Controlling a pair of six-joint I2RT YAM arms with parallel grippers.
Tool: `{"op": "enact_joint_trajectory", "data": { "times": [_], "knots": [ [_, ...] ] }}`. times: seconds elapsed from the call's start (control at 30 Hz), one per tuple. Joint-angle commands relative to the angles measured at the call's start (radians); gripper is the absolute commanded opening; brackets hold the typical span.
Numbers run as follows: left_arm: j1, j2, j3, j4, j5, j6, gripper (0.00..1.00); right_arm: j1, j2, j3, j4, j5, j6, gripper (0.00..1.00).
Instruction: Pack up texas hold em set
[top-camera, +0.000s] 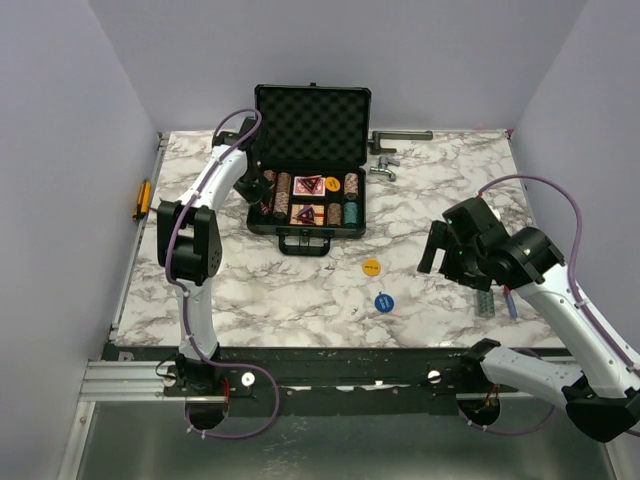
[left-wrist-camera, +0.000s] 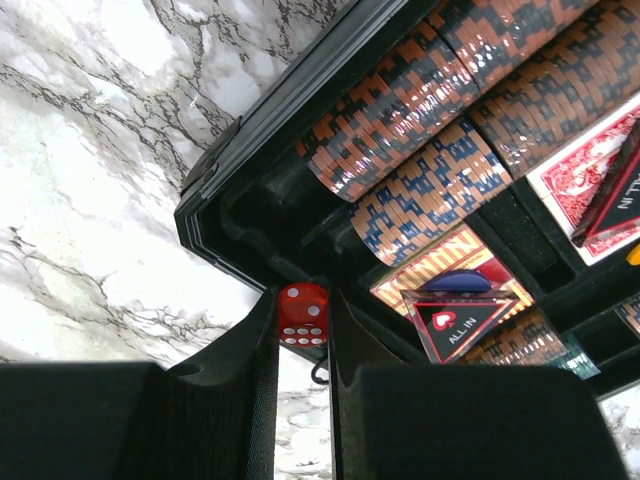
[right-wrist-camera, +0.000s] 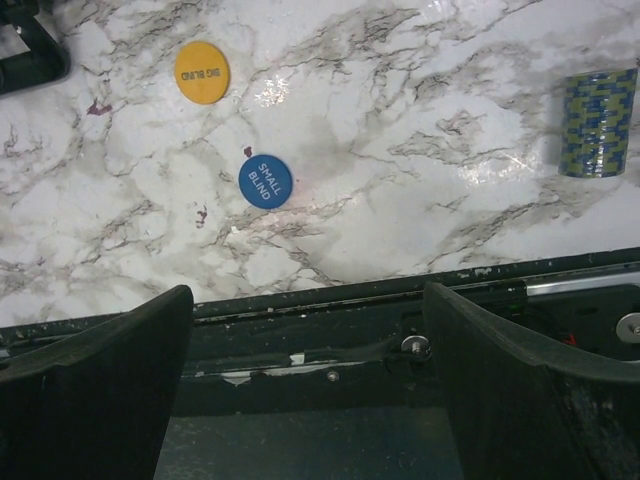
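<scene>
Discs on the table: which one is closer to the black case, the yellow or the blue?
The yellow disc, the one that says BIG BLIND, is closer to the case. The blue disc, which says SMALL BLIND, lies farther from it.

Yellow disc (right-wrist-camera: 202, 72): BIG BLIND; blue disc (right-wrist-camera: 265, 181): SMALL BLIND.

The left arm (top-camera: 188, 245) rises from its base at 7 o'clock, bends at the elbow and stretches its forearm toward 1 o'clock. Its hand (top-camera: 260, 190) tips downward, with the two fingers (left-wrist-camera: 250, 350) pinched on a red die (left-wrist-camera: 303, 313) held right at their tips. The right arm (top-camera: 560, 300) loops out from 5 o'clock and folds back toward 9 o'clock. Its hand (top-camera: 434, 248) hangs in the air, angled downward, fingers (right-wrist-camera: 120, 360) spread wide apart.
</scene>
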Motion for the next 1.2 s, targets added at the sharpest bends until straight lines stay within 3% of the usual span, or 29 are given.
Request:
{"op": "enact_joint_trajectory", "data": {
  "times": [0.0, 0.57, 0.83, 1.17],
  "knots": [
    [0.011, 0.026, -0.015, -0.023, -0.031, -0.014, 0.04, 0.008, -0.026, -0.025, -0.012, 0.035, -0.008, 0.99],
    [0.015, 0.006, -0.013, -0.021, -0.050, 0.018, 0.52, 0.008, -0.029, -0.024, 0.000, 0.033, -0.009, 0.99],
    [0.015, -0.073, -0.064, 0.005, -0.050, 0.042, 0.64, 0.008, -0.054, -0.018, -0.016, 0.039, -0.012, 0.99],
    [-0.003, -0.325, -0.325, 0.180, -0.039, 0.131, 0.72, 0.008, -0.070, -0.019, -0.022, 0.036, -0.029, 0.99]
  ]
}}
